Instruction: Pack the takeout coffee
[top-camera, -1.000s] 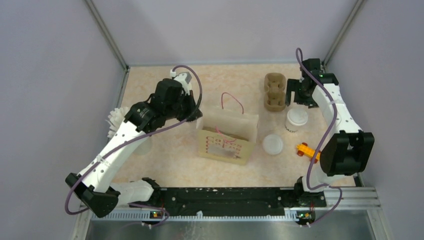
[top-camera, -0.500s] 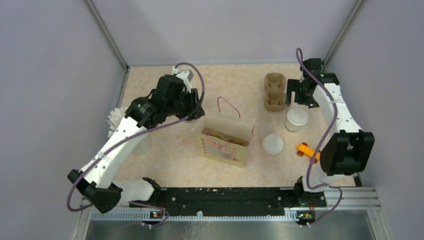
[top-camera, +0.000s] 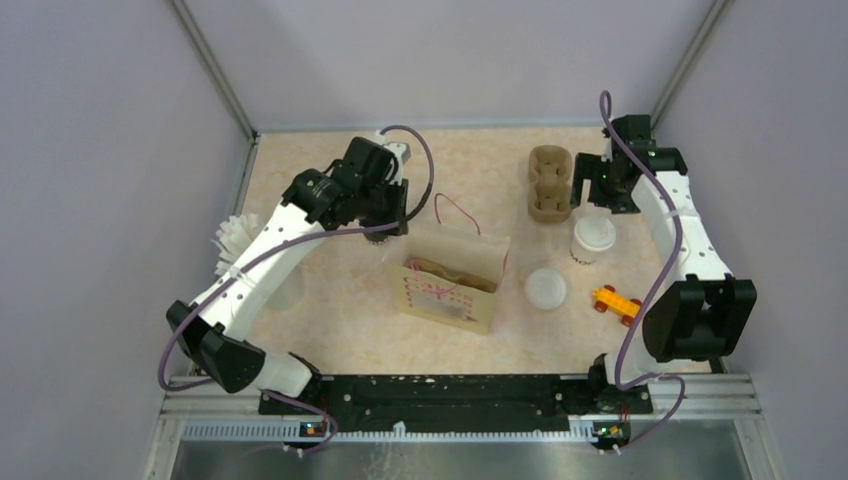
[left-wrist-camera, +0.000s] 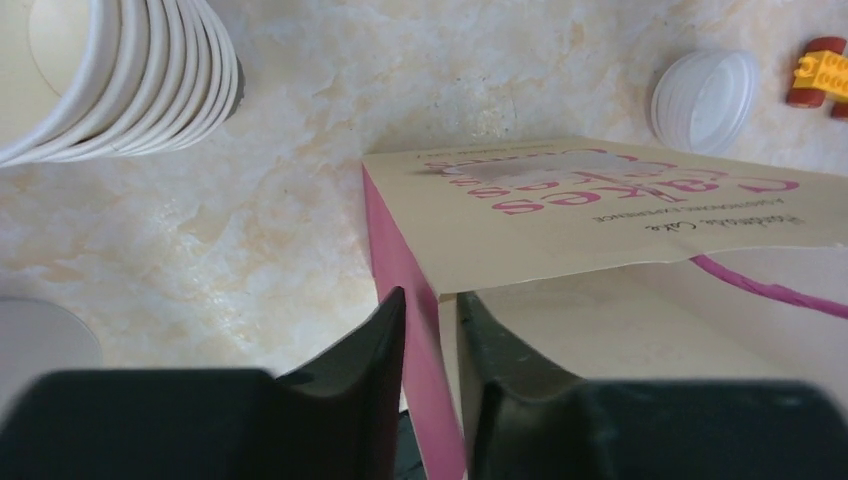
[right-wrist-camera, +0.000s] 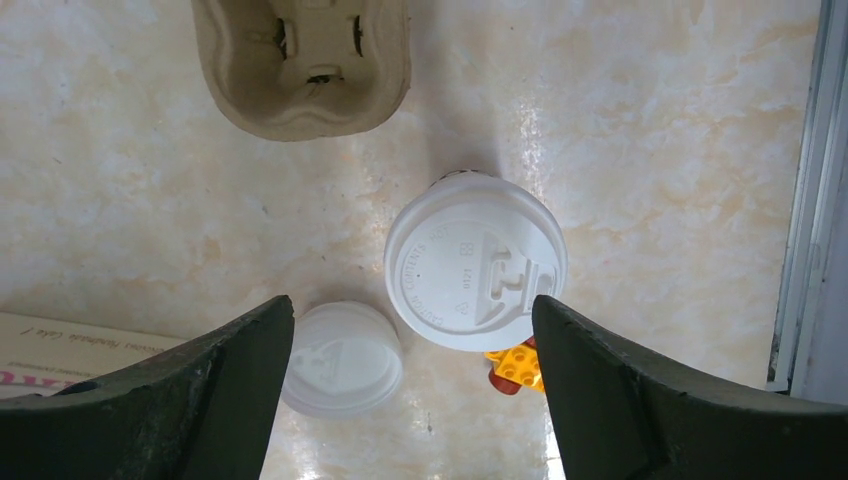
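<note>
The takeout coffee (top-camera: 593, 240) is a white lidded cup standing right of the paper bag (top-camera: 450, 285). In the right wrist view its lid (right-wrist-camera: 475, 262) lies between my spread fingers. My right gripper (right-wrist-camera: 412, 302) is open and hovers above the cup, not touching it; in the top view it (top-camera: 597, 197) is just behind the cup. My left gripper (left-wrist-camera: 430, 300) is closing on the pink left side edge of the cream bag (left-wrist-camera: 600, 210), whose mouth is open upward. In the top view the left gripper (top-camera: 392, 232) is at the bag's far left corner.
A brown cup carrier (top-camera: 549, 183) lies behind the cup and shows in the right wrist view (right-wrist-camera: 300, 60). A loose white lid (top-camera: 546, 288) and an orange toy brick (top-camera: 615, 303) lie in front of the cup. A stack of lidless cups (top-camera: 235, 240) lies at the left edge.
My left wrist swung back and to the right with the gripper at the bag's edge; the bag settled slightly nearer and its mouth opened. My right gripper barely moved.
</note>
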